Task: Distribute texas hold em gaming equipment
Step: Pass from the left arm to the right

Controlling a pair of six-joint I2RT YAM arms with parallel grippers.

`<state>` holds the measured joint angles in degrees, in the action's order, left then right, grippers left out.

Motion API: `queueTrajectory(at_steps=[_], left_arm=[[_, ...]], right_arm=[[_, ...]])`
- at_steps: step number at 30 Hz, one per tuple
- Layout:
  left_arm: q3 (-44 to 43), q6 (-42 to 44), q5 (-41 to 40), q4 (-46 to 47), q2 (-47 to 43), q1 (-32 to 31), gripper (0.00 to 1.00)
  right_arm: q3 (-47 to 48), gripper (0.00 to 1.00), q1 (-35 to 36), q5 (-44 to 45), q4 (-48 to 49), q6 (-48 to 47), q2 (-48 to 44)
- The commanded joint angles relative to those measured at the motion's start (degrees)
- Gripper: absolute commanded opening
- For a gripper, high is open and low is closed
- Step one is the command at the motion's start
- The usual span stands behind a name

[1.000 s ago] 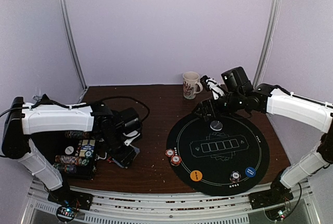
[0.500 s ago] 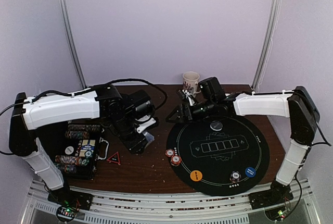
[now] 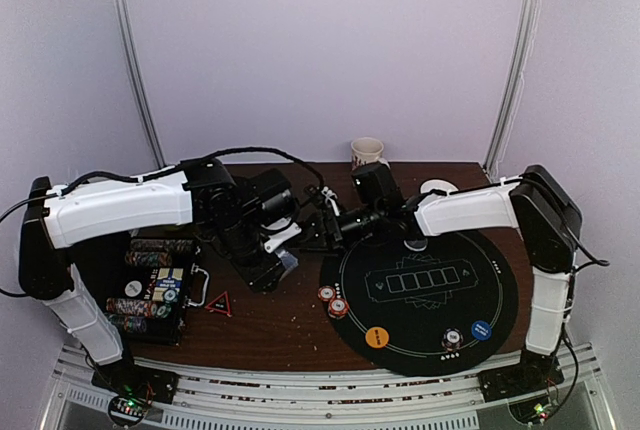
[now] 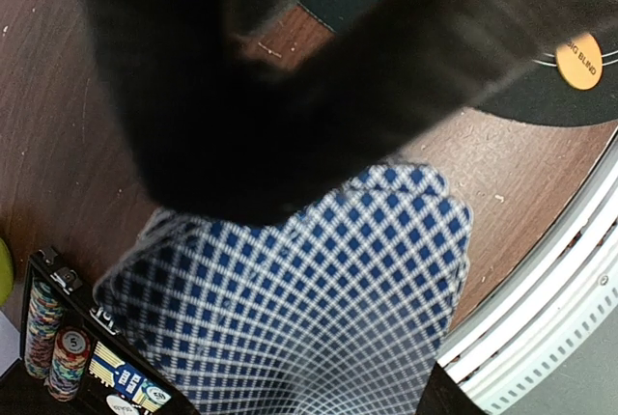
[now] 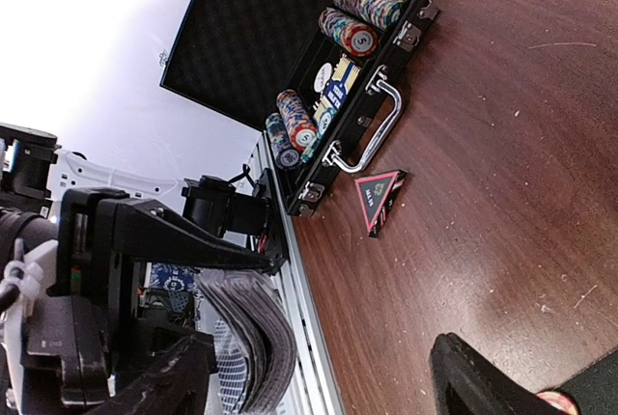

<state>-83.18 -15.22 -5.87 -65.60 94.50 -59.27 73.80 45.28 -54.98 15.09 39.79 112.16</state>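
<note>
The left gripper (image 3: pixel 272 268) is clamped on a stack of playing cards (image 4: pixel 319 309), held above the dark, scuffed wooden table (image 5: pixel 521 145) just left of the round black mat (image 3: pixel 480 270). Their backs carry a fine blue-and-white check, and edge-on from the right wrist the stack bows and fans into thin grey layers. The right gripper (image 3: pixel 322 232) sits close beside it, jaws spread with nothing between them; two blunt black fingers show at the lower edge of its own view. Two round red-and-white striped poker chips (image 3: pixel 326 294) lie touching at the mat's left rim. A flat orange button (image 3: pixel 376 337) and a blue button (image 3: pixel 481 330) rest on the mat's near side. At the left, an open black case (image 5: pixel 251 39) with a foam-textured lid and curved metal handle holds cylinders of multicoloured chips, and a small red triangle (image 5: pixel 379 200) lies beside it
</note>
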Motion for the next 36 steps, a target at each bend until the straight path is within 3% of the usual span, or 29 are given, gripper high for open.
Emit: queueTrajectory(at_steps=[1,11,20,23,27,29,31,33,36], left_arm=[[-1.7,0.9,-1.2,0.3,0.1,-0.2,0.53],[-2.1,1.0,-2.2,0.5,0.4,-0.3,0.53],[-1.9,1.1,-3.2,0.6,0.5,-0.2,0.53],[-1.8,1.1,-3.9,0.7,0.6,-0.2,0.53],[-1.7,1.2,-4.3,1.0,0.5,-0.3,0.54],[-0.7,1.1,-5.1,2.3,0.0,-0.2,0.68],[1.9,1.4,-7.6,6.1,-2.3,-0.2,0.89],[6.7,3.1,-11.1,13.2,-6.5,-0.2,0.97],[16.2,8.6,-12.4,29.9,-16.5,-0.2,0.98]], right_arm=[[1.7,0.80,0.8,-2.8,5.0,3.4,2.0],[2.2,0.73,2.7,-5.2,17.3,13.3,6.0],[2.6,0.62,4.4,-6.5,18.3,14.6,7.2],[3.0,0.49,4.7,-6.5,15.8,12.9,7.2],[3.4,0.14,4.6,-6.5,12.5,10.1,6.4],[4.1,0.00,4.5,-6.4,10.0,8.2,5.7],[4.8,0.00,4.2,-5.8,6.5,6.1,4.7],[5.2,0.00,3.5,-5.1,3.4,3.7,3.1],[4.9,0.00,2.6,-4.2,1.6,3.0,0.3]])
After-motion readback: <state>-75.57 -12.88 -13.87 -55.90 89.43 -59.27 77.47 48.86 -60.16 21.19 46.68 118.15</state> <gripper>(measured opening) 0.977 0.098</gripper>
